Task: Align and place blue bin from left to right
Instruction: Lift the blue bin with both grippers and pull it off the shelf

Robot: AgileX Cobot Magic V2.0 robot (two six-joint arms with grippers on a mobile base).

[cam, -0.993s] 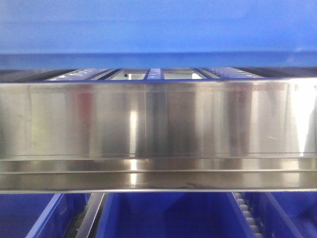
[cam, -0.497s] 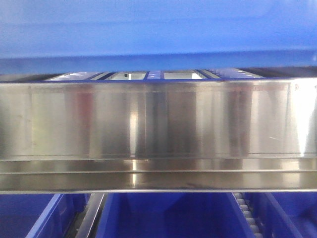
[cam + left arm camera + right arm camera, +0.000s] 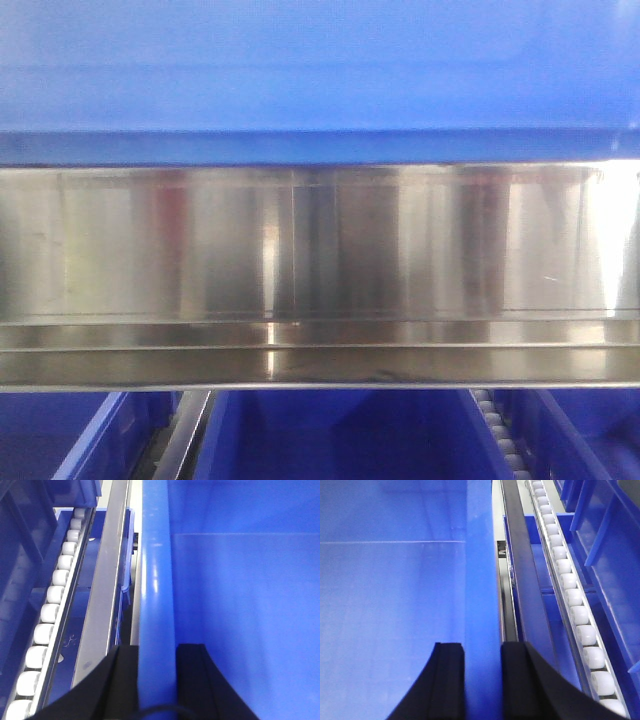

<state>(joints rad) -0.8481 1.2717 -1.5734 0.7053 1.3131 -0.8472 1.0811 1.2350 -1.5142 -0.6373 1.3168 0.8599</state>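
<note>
- Saw at the far left a roller track (image 3: 50,600) of white rollers running from near to far, with a grey rail (image 3: 102,590) just beside it on its right.
- Found the left gripper (image 3: 156,652) clamped on the left rim of the blue bin (image 3: 240,605), black fingers (image 3: 117,680) pressed to the rim, one outside the wall and one inside.
- Filled the upper part of the front view with the blue bin's near wall (image 3: 320,70), its lower edge level with the top of a steel shelf beam (image 3: 320,240); could not tell whether touching.
- Glimpsed more blue containers (image 3: 340,440) on the level below that beam.
- Found the right gripper (image 3: 482,652) clamped on the bin's right rim in the same way, one finger (image 3: 445,680) inside and one outside.
- Saw a dark rail (image 3: 517,555) just right of that rim, then a second roller track (image 3: 575,605).
- Noted ribbed blue crate walls (image 3: 615,535) at the far right.
</note>
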